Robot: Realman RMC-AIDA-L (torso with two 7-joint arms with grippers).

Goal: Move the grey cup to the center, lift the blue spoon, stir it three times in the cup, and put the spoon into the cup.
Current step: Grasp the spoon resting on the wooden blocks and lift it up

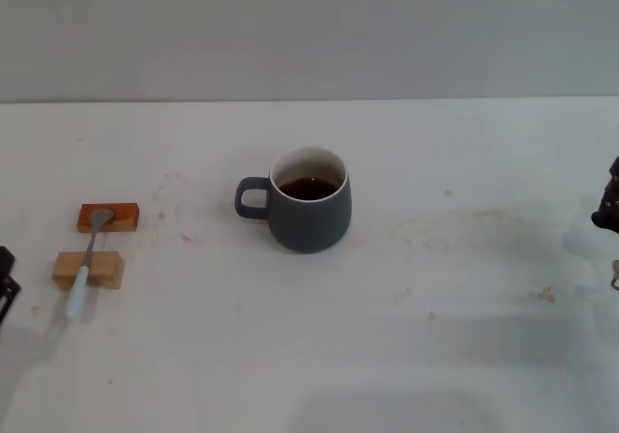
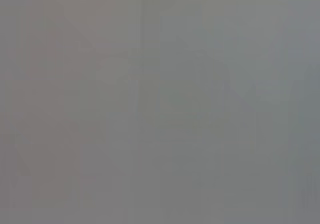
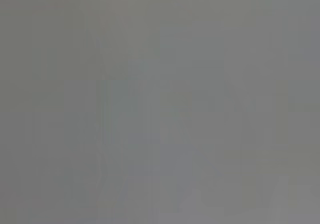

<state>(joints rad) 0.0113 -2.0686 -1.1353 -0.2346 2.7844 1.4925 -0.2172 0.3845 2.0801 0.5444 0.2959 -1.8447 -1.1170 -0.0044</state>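
Grey cup (image 1: 309, 212) stands upright mid-table (image 1: 464, 356), handle toward 9 o'clock. Blue spoon (image 1: 88, 259) bridges two blocks (image 1: 107, 217) at 9 o'clock. Left hand (image 1: 6, 288) and right hand (image 1: 609, 222) sit at the edges; their opening cannot be told.

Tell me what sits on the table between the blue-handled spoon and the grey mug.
Nothing. In the head view, the white table is bare between the pale-blue-handled metal spoon on its wooden blocks and the dark grey ceramic mug, apart from faint stains.

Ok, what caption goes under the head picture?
Dark grey ceramic mug mid-table, pale-blue-handled metal spoon resting across two small blocks, both grippers at the edges.
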